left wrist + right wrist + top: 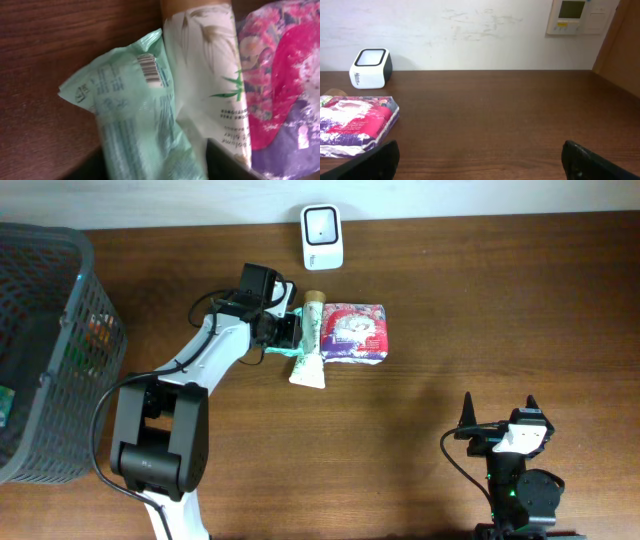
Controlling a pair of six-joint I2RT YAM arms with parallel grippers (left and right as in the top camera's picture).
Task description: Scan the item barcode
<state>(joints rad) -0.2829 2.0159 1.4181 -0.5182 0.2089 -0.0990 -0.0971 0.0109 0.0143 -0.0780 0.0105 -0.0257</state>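
Observation:
A pale green packet [145, 125] lies on the table with its barcode [149, 67] facing up. It rests against a white tube [210, 75] with a tan cap, which lies next to a pink and purple pack [285, 90]. My left gripper [155, 170] is open, its dark fingers standing apart on either side of the green packet's lower end. From overhead, the left gripper [285, 330] sits at the left side of the tube [311, 340]. The white scanner [322, 237] stands at the back edge. My right gripper [498, 402] is open and holds nothing, near the front right.
A dark mesh basket [60, 330] holding several items stands at the left edge. The pink pack [355, 122] and the scanner [370, 67] lie far to the left in the right wrist view, with bare brown tabletop ahead of the right gripper [480, 160].

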